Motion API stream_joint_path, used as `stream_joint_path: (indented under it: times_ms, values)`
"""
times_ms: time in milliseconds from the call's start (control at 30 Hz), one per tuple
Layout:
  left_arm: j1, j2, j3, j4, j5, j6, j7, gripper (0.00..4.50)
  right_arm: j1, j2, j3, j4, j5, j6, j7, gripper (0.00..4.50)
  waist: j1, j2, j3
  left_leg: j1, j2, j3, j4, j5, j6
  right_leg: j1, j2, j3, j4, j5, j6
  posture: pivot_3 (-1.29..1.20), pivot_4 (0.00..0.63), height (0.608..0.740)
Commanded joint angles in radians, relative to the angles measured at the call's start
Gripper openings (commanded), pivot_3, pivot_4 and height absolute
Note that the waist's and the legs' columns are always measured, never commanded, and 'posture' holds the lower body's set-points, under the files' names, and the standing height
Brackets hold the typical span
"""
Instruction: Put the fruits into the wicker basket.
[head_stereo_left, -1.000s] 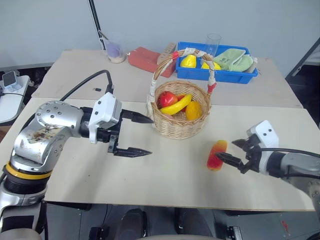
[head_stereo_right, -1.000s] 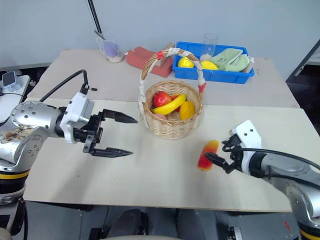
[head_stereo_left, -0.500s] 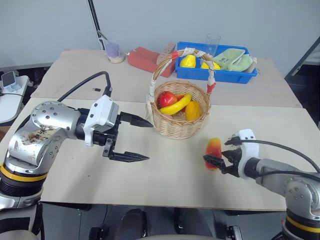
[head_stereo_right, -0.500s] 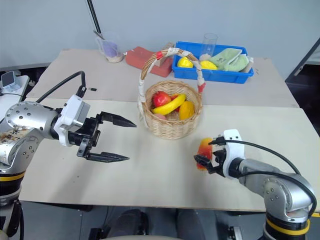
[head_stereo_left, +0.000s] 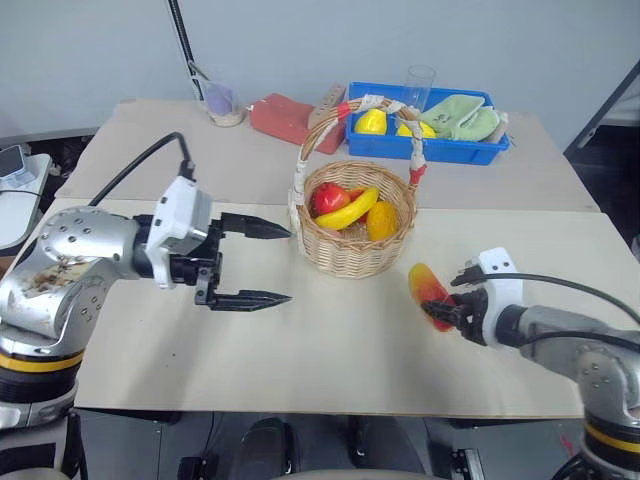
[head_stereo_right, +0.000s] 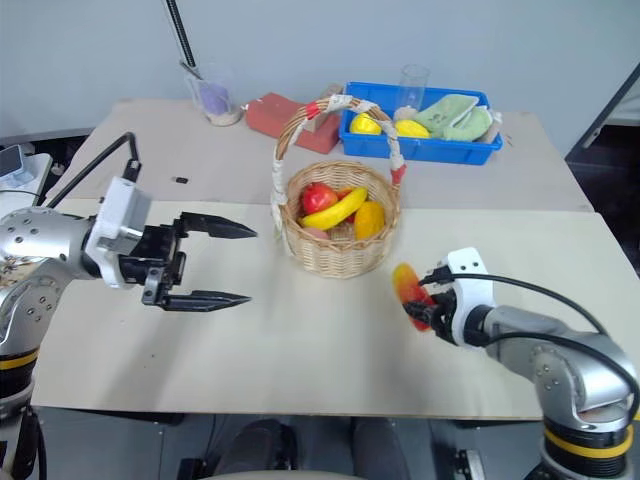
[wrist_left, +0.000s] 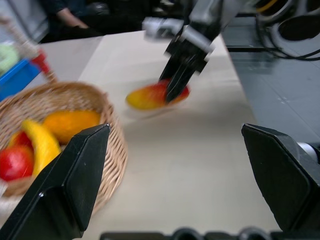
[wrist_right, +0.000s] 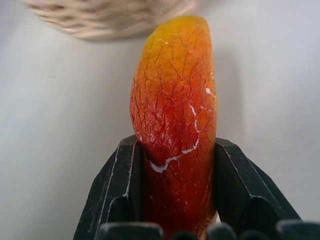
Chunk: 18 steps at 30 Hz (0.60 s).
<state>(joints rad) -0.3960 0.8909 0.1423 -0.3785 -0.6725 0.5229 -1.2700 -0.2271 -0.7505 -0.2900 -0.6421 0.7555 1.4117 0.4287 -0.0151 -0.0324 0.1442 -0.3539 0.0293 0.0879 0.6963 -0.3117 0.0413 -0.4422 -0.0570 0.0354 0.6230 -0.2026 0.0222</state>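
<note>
Care matters most in the carry now: the mango (wrist_right: 174, 115) needs to go up high enough to clear the rim of the wicker basket (head_stereo_left: 345, 252), come in from the open side so it misses the tall cloth-wrapped handle (head_stereo_left: 365, 105), and be let go low over the fruit inside, I'd say, so nothing bounces out. The right gripper (head_stereo_left: 452, 309) has its two black fingers clamped on the red end of the mango, one on each flank, with the yellow tip sticking out toward the basket; the fruit looks lifted just clear of the table (head_stereo_left: 330, 350), near the basket's right side. The grip sits close to one end, so a quick swing could let it twist. The banana (head_stereo_left: 350, 211) already lies in the basket. The left gripper (head_stereo_left: 265, 264) hangs wide apart and empty, beside the basket's left wall.
</note>
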Motion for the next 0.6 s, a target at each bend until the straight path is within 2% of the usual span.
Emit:
stream_joint_path:
  times_ms: [33,100,233,400,567,600]
  values:
    - [0.032,0.015,0.079,-0.034,-0.039,0.003,0.028,4.5,-0.178,-0.128,-0.042,-0.012,0.1,-0.063,0.165,1.53,-0.004,0.001,0.0,0.0,0.0,0.001,0.0,0.0,0.0,0.0,0.0,0.0,0.0,0.0,0.0,0.0,0.15,0.703]
    - [0.039,0.009,0.087,-0.05,-0.055,0.012,0.047,4.5,-0.306,-0.148,0.027,0.044,0.092,-0.104,0.199,1.53,-0.003,0.0,0.001,0.001,0.001,0.0,-0.001,0.0,0.0,0.0,0.001,0.0,0.0,0.0,0.0,0.0,0.15,0.703]
    - [0.034,-0.01,0.087,-0.07,-0.087,0.023,0.086,4.5,-0.497,-0.072,0.2,0.203,-0.018,-0.202,0.176,1.52,-0.001,0.0,0.001,0.001,0.002,-0.001,-0.001,0.0,0.0,0.0,0.002,-0.001,0.0,0.0,-0.002,0.0,0.15,0.703]
    - [0.039,-0.03,0.093,-0.102,-0.124,0.039,0.141,4.5,-0.6,-0.001,0.4,0.365,-0.166,-0.358,0.228,1.52,0.004,0.0,0.001,-0.002,0.0,0.0,-0.001,0.0,0.0,-0.003,0.0,-0.001,0.0,0.004,-0.009,0.0,0.15,0.703]
    - [0.038,-0.033,0.093,-0.116,-0.144,0.048,0.173,4.5,-0.67,0.109,0.468,0.516,-0.28,-0.486,0.212,1.52,0.002,0.0,0.0,-0.015,-0.001,0.0,0.003,0.001,-0.001,-0.016,-0.001,-0.001,0.003,0.006,-0.009,0.0,0.15,0.703]
    - [0.038,-0.033,0.093,-0.119,-0.146,0.049,0.177,4.5,-0.676,0.124,0.471,0.53,-0.293,-0.499,0.213,2.02,0.002,0.0,0.0,-0.016,-0.001,0.0,0.003,0.001,-0.002,-0.016,-0.001,-0.002,0.003,0.006,-0.009,0.0,0.15,0.703]
